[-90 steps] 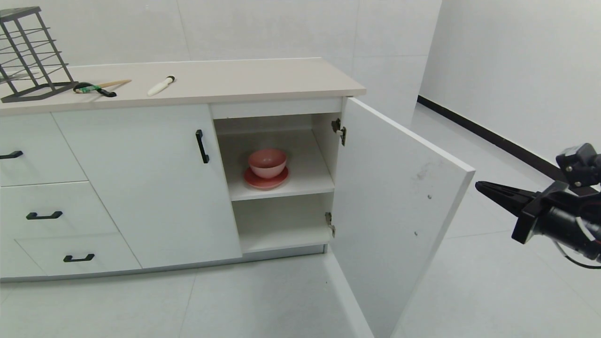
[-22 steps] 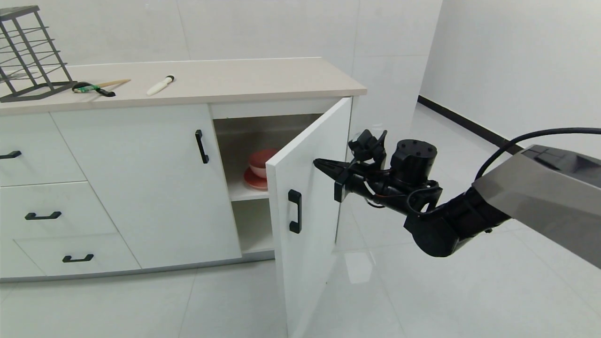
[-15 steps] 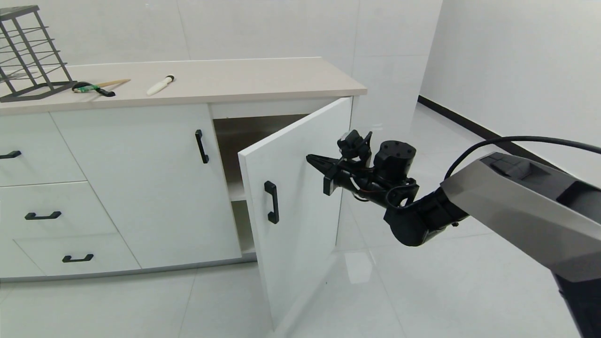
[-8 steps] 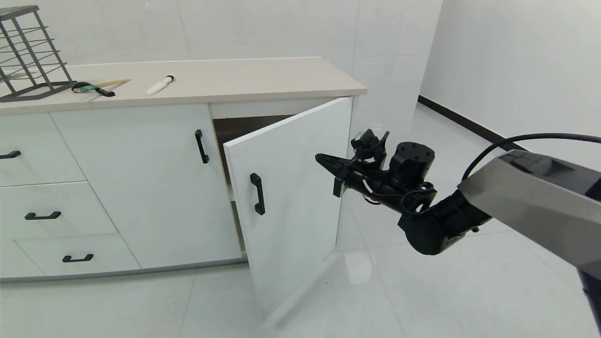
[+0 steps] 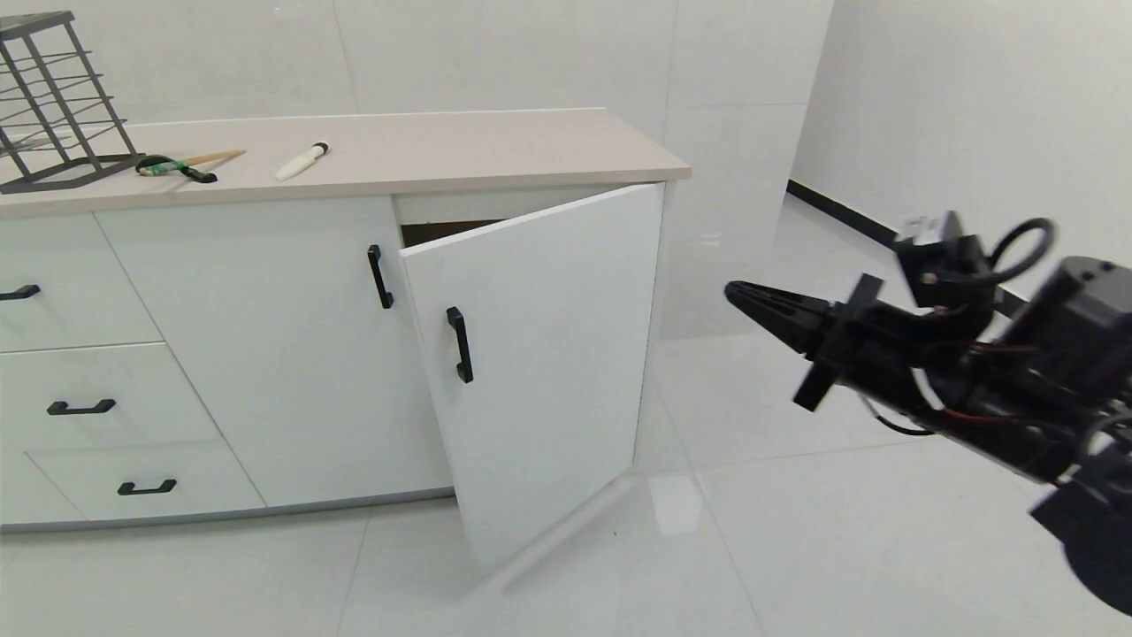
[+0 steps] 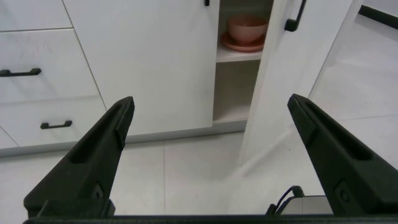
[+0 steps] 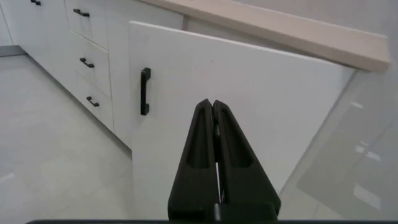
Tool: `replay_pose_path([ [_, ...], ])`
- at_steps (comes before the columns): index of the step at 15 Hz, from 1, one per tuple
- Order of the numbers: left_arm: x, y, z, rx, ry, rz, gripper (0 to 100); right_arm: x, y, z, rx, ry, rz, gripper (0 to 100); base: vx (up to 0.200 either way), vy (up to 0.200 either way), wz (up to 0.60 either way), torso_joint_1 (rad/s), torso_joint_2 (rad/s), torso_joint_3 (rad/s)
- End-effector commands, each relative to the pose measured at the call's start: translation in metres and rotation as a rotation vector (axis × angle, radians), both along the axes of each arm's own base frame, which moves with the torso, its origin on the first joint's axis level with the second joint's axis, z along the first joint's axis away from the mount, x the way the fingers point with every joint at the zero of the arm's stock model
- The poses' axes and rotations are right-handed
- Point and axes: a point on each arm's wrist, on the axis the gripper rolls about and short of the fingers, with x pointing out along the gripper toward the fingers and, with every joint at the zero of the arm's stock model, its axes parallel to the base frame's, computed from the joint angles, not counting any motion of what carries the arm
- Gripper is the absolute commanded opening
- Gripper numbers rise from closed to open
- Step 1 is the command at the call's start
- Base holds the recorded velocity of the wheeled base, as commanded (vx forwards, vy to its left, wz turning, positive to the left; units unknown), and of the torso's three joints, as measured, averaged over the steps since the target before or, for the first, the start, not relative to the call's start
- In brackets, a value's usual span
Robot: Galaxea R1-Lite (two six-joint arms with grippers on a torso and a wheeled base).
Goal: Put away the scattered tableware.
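Bowl and plate: the pink bowl sits on the red plate, on the upper shelf inside a white cupboard. The left wrist view shows them through the gap beside the cupboard door.

In the head view the door stands near the centre, hinged along its 3 o'clock edge. It is ajar, with a thin dark gap showing at its 11 o'clock corner. A black handle runs upright near the door's 9 o'clock edge.

The right gripper is at 3 o'clock in the head view, well apart from the door, and its tip points toward 9 o'clock. Its two fingers are pressed together with nothing between them. The right wrist view shows the same clenched gripper aimed at the door's white face.

The left gripper has its fingers spread wide and holds nothing. It points nearly level toward the front of the cupboard.

A beige worktop spans 10 to 12 o'clock. On it, at 10 o'clock, stands a dark wire rack. Just beside the rack lies a wooden-handled tool, and near that a white-handled tool. Drawers with black handles fill the cupboard front at 9 o'clock.
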Motion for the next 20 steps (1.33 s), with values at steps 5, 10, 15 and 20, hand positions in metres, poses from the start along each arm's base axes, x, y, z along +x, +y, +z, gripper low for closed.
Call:
replay_pose_path([
  [5, 0.0, 0.0, 0.0, -0.002, -0.001, 0.0, 100, -0.146, -0.104, 0.027, 0.075, -0.241, -0.333, 0, 0.0, 0.0, 0.0, 0.0, 0.0, 0.0],
  [10, 0.0, 0.0, 0.0, -0.002, -0.001, 0.001, 100, -0.212, -0.112, 0.008, 0.096, -0.367, -0.377, 0, 0.0, 0.0, 0.0, 0.0, 0.0, 0.0],
  [15, 0.0, 0.0, 0.0, -0.004, -0.001, 0.001, 100, -0.261, -0.114, -0.032, 0.083, -0.328, -0.434, 0, 0.0, 0.0, 0.0, 0.0, 0.0, 0.0],
  [20, 0.0, 0.0, 0.0, -0.002, -0.001, 0.0, 100, -0.268, -0.118, -0.075, 0.111, -0.079, -0.621, 0, 0.0, 0.0, 0.0, 0.0, 0.0, 0.0],
])
